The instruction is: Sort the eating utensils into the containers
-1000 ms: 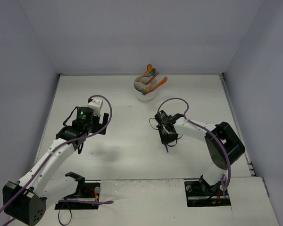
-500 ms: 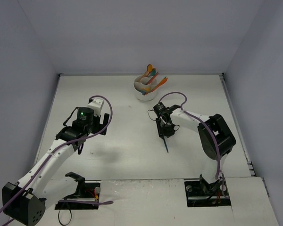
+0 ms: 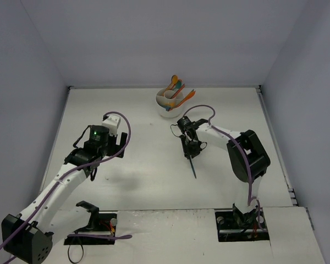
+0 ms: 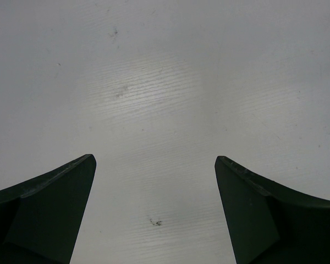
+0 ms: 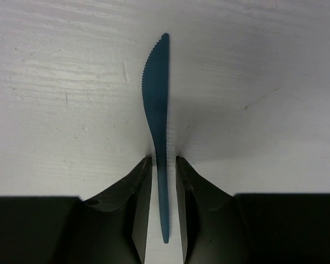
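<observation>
A dark blue plastic knife (image 5: 155, 93) lies flat on the white table, also seen from above (image 3: 193, 165). My right gripper (image 5: 164, 159) is down at the table with its fingers straddling the knife's handle; a thin gap shows on each side, so the jaws are narrowly open and not pinching. From above, this gripper (image 3: 190, 149) sits just in front of the white round cup (image 3: 169, 111). The cup holds several orange, red-orange and teal utensils (image 3: 179, 94) that stick out of its top. My left gripper (image 4: 154, 162) is wide open and empty over bare table, at the left (image 3: 104, 157).
The grey enclosure walls close in the white table (image 3: 143, 181) at the back and both sides. A small dark scuff mark (image 4: 155, 222) is on the surface below the left gripper. A raised strip runs along the right table edge (image 3: 275, 143).
My right gripper has moved toward the cup along the knife, from its blade part to its handle end. The knife has stayed in place. The left arm has barely moved.
</observation>
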You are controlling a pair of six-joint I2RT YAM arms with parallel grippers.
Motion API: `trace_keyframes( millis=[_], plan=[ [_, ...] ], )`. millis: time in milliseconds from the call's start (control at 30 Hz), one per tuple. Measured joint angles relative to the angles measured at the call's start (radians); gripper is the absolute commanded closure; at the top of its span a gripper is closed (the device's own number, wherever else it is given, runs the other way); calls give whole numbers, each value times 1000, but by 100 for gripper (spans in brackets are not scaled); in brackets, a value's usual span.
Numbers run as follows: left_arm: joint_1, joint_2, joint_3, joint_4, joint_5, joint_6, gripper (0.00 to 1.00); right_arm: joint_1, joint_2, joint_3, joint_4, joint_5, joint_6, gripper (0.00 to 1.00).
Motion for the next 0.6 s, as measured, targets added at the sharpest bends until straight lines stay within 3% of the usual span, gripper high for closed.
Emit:
trace_keyframes(
  millis=[133, 600],
  plan=[
    [0, 0, 0, 0, -1, 0, 12, 0, 3, 3, 4, -15, -2, 100],
    [-5, -4, 0, 0, -4, 0, 12, 8, 11, 94, -36, 19, -21, 100]
  ],
)
